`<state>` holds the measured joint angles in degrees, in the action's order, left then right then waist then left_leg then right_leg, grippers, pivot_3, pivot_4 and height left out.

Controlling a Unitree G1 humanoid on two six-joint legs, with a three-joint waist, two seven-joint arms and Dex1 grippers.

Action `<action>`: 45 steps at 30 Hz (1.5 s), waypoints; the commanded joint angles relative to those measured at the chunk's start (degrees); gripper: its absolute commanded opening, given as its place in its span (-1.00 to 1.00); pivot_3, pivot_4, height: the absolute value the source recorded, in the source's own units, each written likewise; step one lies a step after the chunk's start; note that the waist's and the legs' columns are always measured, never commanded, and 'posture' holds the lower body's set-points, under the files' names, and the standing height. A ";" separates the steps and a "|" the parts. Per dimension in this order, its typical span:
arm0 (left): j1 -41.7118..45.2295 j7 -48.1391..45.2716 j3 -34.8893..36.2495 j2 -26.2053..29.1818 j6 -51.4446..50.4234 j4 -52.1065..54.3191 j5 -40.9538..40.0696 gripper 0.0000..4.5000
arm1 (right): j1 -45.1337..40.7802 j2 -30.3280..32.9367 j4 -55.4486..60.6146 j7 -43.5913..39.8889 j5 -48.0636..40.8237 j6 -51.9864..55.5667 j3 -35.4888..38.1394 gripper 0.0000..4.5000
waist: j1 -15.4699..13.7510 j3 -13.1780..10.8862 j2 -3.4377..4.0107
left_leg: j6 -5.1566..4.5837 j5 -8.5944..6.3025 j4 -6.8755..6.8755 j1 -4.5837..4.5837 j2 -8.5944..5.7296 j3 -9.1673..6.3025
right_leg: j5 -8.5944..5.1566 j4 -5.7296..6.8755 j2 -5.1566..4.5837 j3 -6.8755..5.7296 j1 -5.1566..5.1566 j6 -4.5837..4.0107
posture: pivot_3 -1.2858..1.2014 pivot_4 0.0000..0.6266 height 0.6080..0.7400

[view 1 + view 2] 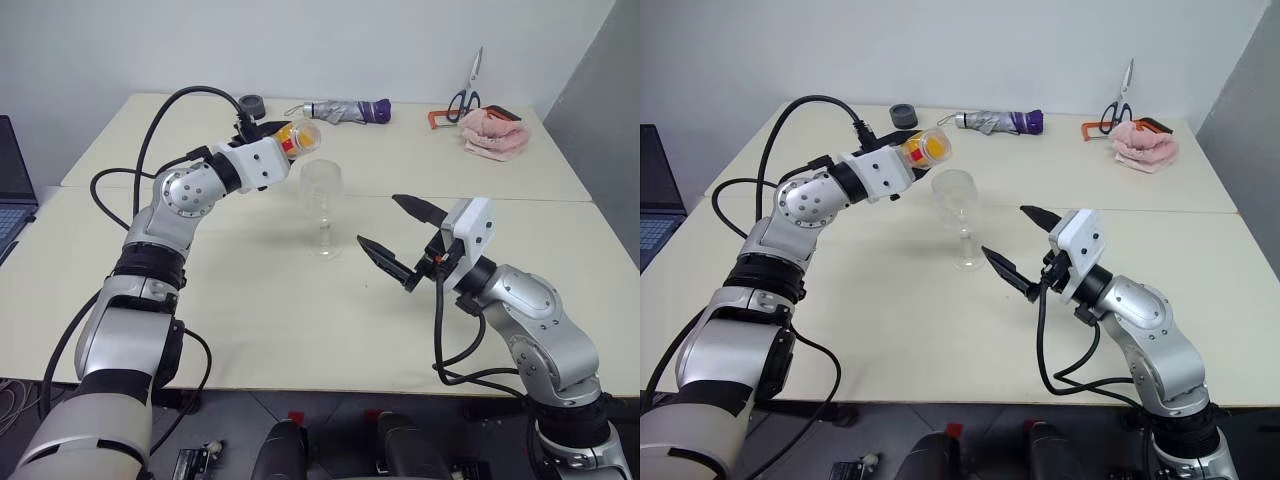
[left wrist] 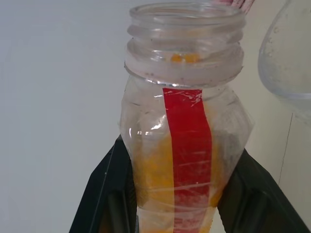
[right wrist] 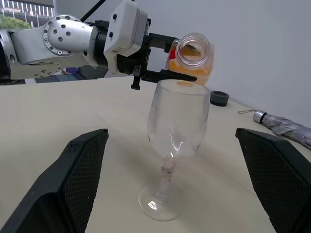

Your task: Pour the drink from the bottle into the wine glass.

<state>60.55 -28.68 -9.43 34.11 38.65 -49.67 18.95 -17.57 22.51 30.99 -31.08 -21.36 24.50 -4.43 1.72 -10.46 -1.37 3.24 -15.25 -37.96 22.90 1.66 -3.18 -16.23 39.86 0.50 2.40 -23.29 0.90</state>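
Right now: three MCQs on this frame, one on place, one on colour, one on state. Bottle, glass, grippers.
1. Where is the small clear plastic bottle?
A. lying on the table
B. tilted in the left gripper, mouth beside the rim of the clear stemmed wine glass
C. standing beside the umbrella

2. What colour is the strip down the bottle's side?
A. red
B. blue
C. green

3. What state is the right gripper in?
A. shut on the glass stem
B. shut on the bottle
C. open, holding nothing, near the glass

Answers: 1 B, the left gripper's black fingers clamp the tilted bottle by the glass rim. 2 A, the left wrist view shows a red strip over the bright orange-yellow drink. 3 C, its two fingers stand spread apart with nothing between them.
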 commanded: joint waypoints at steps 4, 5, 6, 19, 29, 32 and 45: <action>4.01 3.88 -0.91 1.99 4.21 0.15 3.02 -0.25 | -0.06 0.07 0.61 -0.23 0.09 -1.45 0.44 1.00 | 0.00 0.00 0.00 | 0.00 0.00 0.00 0.00 0.00 -0.01 | 0.00 0.00 0.00 -0.01 0.00 0.00 | 0.03 -0.52 1.00; 4.17 4.24 -1.22 2.21 4.60 0.08 3.49 -0.25 | -0.08 0.04 0.58 -0.23 0.11 -1.47 0.40 1.00 | 0.00 0.00 0.00 | 0.00 0.00 0.00 0.00 0.00 0.00 | 0.00 0.00 0.00 0.00 0.00 0.00 | 0.03 -0.52 1.00; 4.30 4.79 -1.52 2.45 5.01 0.06 4.05 -0.25 | -0.10 0.02 0.51 -0.23 0.16 -1.51 0.35 1.00 | 0.00 0.00 0.00 | 0.00 0.00 0.00 0.00 0.00 0.00 | 0.00 0.00 0.00 0.00 0.00 0.00 | 0.03 -0.52 1.00; 6.44 9.63 -3.77 4.48 8.23 -1.44 9.19 -0.25 | 0.17 -0.29 0.04 -0.57 -0.14 -2.58 0.72 1.00 | 0.00 0.00 0.00 | 0.00 0.00 0.00 0.00 0.00 0.01 | 0.00 0.01 0.00 0.00 0.00 0.00 | 0.03 -0.52 1.00; 7.91 12.66 -5.04 5.36 9.43 -2.24 11.82 -0.25 | 0.48 0.10 0.68 -3.02 -2.22 -3.09 1.46 1.00 | 0.01 0.00 0.00 | 0.00 0.00 0.00 -0.01 0.00 0.01 | 0.00 0.01 0.00 0.00 0.00 0.00 | 0.03 -0.52 1.00; 8.15 13.27 -5.45 5.58 9.49 -2.31 12.39 -0.25 | 0.53 0.21 0.91 -3.31 -2.53 -2.85 1.46 1.00 | 0.01 0.00 0.00 | 0.00 0.00 0.00 -0.01 0.00 0.01 | 0.00 0.02 -0.01 0.00 0.00 0.00 | 0.03 -0.52 1.00; 9.55 17.55 -7.31 6.77 10.34 -3.81 16.24 -0.25 | 0.70 0.87 1.49 -3.45 -3.27 -2.37 1.23 1.00 | -0.01 0.00 0.00 | 0.00 0.00 0.00 -0.01 0.00 0.02 | 0.00 0.03 -0.01 -0.01 0.00 0.00 | 0.03 -0.52 1.00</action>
<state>67.49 -12.94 -17.42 39.90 48.16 -54.31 35.29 -16.76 23.09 30.12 -34.37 -23.80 22.78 -4.06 1.72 -10.46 -1.37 3.25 -15.25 -37.96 22.89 1.65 -3.16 -16.23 39.89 0.49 2.39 -23.29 0.90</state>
